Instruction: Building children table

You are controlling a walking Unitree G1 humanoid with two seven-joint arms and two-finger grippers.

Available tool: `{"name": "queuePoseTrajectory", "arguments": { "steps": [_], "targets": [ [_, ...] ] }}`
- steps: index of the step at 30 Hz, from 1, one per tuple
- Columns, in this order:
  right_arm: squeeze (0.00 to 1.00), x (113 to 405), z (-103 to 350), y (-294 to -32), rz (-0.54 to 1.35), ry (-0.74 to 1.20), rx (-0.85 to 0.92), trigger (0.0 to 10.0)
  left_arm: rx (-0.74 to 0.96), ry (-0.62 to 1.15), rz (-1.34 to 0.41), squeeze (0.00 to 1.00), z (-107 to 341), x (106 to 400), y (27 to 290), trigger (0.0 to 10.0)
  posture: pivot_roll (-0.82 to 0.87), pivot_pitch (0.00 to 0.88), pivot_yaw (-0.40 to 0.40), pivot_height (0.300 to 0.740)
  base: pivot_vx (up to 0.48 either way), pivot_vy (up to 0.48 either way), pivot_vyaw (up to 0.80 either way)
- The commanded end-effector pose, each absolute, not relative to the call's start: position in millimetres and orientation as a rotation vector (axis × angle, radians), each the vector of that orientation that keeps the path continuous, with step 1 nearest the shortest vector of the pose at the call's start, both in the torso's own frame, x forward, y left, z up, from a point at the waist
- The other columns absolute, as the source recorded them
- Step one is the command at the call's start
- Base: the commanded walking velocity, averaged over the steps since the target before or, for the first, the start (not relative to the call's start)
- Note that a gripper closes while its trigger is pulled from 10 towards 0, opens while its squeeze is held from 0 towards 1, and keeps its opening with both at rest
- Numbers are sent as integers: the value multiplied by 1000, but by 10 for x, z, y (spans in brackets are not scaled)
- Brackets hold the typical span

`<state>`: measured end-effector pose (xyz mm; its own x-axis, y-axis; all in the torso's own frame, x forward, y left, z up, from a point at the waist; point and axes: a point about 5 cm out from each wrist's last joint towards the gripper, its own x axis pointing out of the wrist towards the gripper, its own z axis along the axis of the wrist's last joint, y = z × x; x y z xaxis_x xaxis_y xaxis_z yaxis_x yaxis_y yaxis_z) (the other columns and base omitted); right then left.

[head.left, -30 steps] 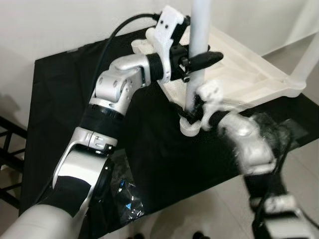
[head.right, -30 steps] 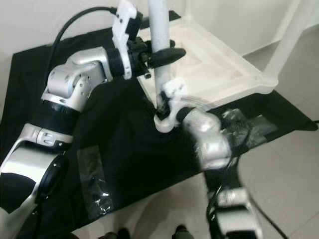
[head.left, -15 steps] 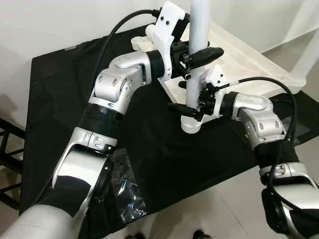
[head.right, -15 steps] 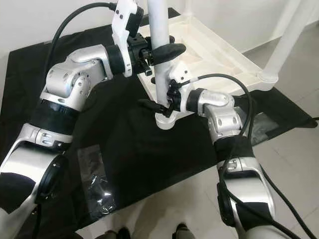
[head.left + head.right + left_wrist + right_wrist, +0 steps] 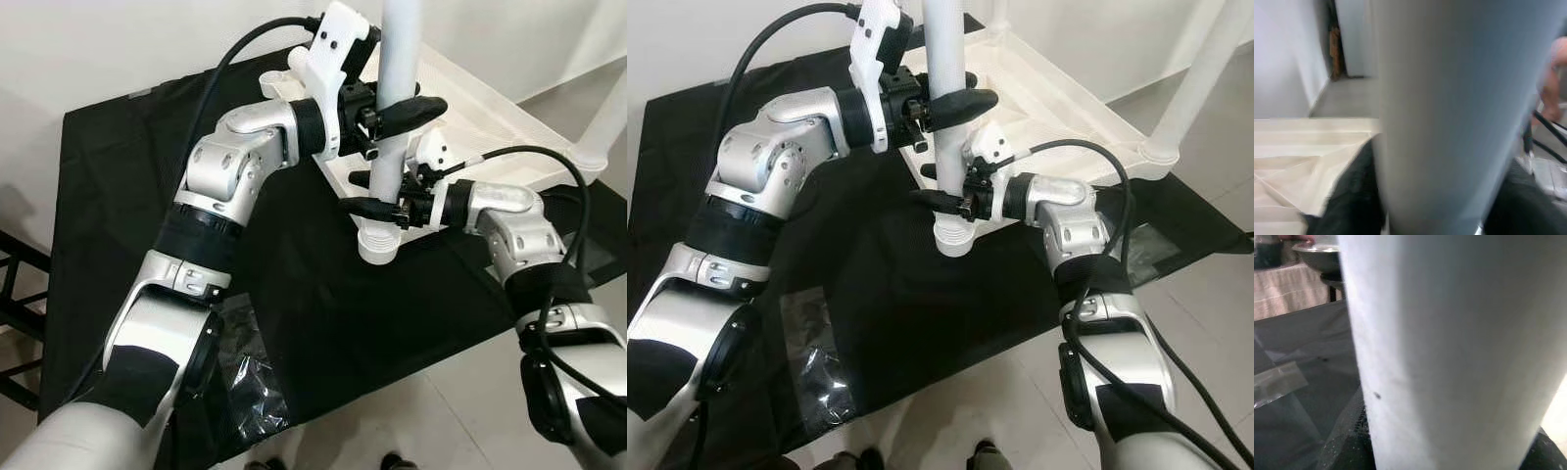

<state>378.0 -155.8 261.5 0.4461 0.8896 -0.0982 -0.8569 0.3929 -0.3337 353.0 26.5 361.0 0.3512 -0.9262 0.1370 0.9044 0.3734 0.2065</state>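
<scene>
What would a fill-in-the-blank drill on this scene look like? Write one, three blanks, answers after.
1. Both grippers close on the same white ____, which stands upright.
2. The left gripper grips the table leg ____ than the right gripper does.
3. The upturned tabletop rests on a ____ cloth.

Missing words: table leg; higher; black

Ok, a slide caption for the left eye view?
Both grippers, left gripper above right gripper, clamp the white table leg upright over the black cloth.
</scene>
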Motion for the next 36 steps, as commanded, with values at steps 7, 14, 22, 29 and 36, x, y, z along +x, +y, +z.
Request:
{"name": "queuePoseTrajectory", "arguments": {
  "steps": [7, 14, 22, 29, 36],
  "targets": [
    [0, 3744, 2259, -1428, 953, -50, -317, 0, 93, -183, -1154, 0, 3488, 3582, 265, 10000, -35, 209, 86, 740, 0, 0, 0],
    [0, 3288, 1617, -793, 265, 53, -18, 0, 74, -180, -1103, 0, 3512, 3634, 318, 10000, -35, 201, 87, 740, 0, 0, 0],
    [0, 3350, 1698, -725, 280, 27, 14, 0, 74, -184, -1073, 0, 3524, 3670, 318, 10000, -48, 187, 80, 740, 0, 0, 0],
    [0, 3275, 1795, -684, 278, 46, -2, 10000, 66, -185, -1082, 0, 3533, 3664, 302, 0, -50, 189, 82, 740, 0, 0, 0],
    [1000, 3433, 2090, -842, 416, -24, -94, 10000, 69, -186, -1083, 0, 3546, 3666, 303, 0, -45, 191, 79, 740, 0, 0, 0]
  ]
}}
